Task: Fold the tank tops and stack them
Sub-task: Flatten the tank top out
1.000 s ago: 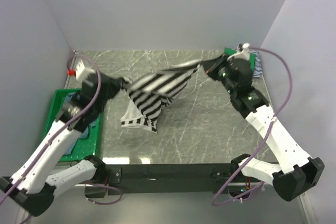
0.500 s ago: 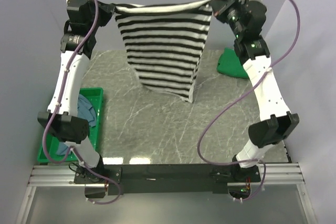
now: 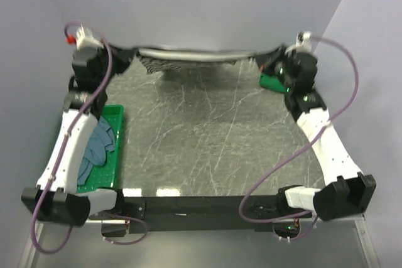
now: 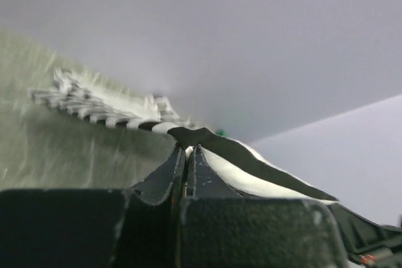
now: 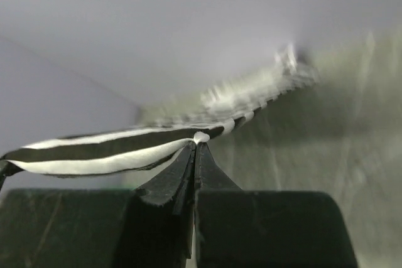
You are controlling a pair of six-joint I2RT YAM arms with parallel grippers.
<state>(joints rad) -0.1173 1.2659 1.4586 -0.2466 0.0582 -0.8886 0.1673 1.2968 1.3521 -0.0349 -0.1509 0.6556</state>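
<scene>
The black-white striped tank top (image 3: 196, 58) is stretched, blurred, across the upper middle of the frame. One corner is clamped tight in the left gripper (image 3: 130, 61) at upper left, the other in the right gripper (image 3: 259, 64) at upper right. A dusty blue top (image 3: 94, 149) is seen in the green bin (image 3: 118, 131) at lower left.

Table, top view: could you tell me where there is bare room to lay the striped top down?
The middle of the table is bare, between the striped top stretched along the far edge, the bin on the left and the right arm. Crowded: the far right corner with the green top, and the bin.
</scene>
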